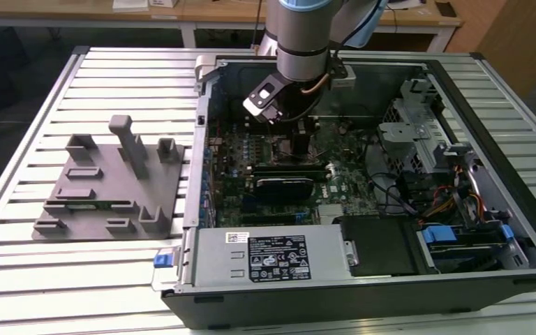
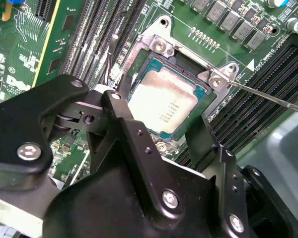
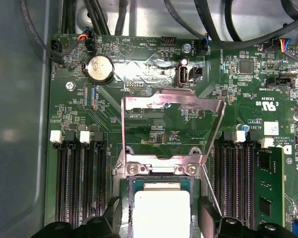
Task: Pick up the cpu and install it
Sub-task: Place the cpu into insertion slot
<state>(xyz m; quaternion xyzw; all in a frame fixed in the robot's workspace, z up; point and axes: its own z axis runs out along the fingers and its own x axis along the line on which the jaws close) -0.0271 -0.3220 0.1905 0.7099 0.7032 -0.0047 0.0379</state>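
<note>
an aluminium slatted table [image 1: 26, 230] carries an open computer case [image 1: 491, 91] lying on its side, with a grey holding fixture [image 1: 109, 188] beside it on the exterior view's left. the robot arm [image 1: 303, 42] reaches down into the case over the green motherboard [image 3: 159, 134]. a grey power supply box [image 1: 268, 255] fills the case's near edge. in the first wrist view the socket's metal load plate [image 3: 171, 101] stands swung open, and a thin lever rod [image 2: 268, 96] juts out beside the socket in the second wrist view. the gripper [image 2: 156, 116] hangs right above the socket, released: its black fingers [image 2: 119, 114] are spread wide, one on each side of the socket, with clear gaps to the chip. the cpu [image 2: 161, 101] lies flat in the socket, silvery top up, directly between and below the fingertips, touched by neither.
</note>
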